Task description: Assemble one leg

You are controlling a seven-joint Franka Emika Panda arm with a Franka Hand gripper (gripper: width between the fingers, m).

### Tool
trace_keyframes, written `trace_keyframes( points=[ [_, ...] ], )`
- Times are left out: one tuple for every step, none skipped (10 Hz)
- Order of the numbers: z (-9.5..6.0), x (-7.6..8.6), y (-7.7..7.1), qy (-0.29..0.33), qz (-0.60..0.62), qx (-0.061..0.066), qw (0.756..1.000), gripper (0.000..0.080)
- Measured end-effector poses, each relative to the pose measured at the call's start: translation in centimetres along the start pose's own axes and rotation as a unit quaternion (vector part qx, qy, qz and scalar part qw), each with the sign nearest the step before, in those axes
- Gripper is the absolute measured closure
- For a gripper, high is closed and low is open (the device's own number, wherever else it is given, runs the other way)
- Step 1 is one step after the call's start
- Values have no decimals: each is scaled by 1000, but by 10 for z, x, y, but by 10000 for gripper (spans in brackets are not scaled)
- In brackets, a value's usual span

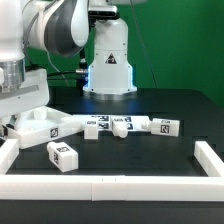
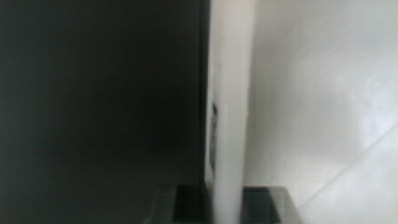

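The wide flat white panel [image 1: 38, 124] lies at the exterior view's left. My gripper [image 1: 12, 116] is down at its left end. In the wrist view my gripper [image 2: 226, 205] has its dark fingers [image 2: 189, 206] pressed on either side of the panel's thin white edge [image 2: 226, 120], so it is shut on it. Several white legs with tag marks lie loose on the black table. One leg [image 1: 63, 155] lies in front of the panel. Three more [image 1: 98, 127], [image 1: 122, 126], [image 1: 160, 125] lie in a row to its right. The wrist view is blurred.
A low white rim [image 1: 110, 186] borders the table at the front, with side pieces at the exterior view's left [image 1: 6, 150] and right [image 1: 210, 160]. The arm's white base [image 1: 108, 60] stands behind the legs.
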State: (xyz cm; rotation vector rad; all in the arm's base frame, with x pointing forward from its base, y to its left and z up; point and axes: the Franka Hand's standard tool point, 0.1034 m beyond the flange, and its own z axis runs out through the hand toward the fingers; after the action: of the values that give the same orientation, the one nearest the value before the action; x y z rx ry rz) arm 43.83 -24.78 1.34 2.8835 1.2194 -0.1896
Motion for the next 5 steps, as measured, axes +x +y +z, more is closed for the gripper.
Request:
trace_keyframes(
  points=[
    [-1,-1,0,0,-1,1,1000,746],
    [-5,-5,0,-1,0,7,1000,746],
    [-12,-8,-2,-1,6,15,1000,746],
    [-24,-4,-3,1,21,19,1000,746],
    [-42,5,-2,4,37,13,999,746]
  ],
)
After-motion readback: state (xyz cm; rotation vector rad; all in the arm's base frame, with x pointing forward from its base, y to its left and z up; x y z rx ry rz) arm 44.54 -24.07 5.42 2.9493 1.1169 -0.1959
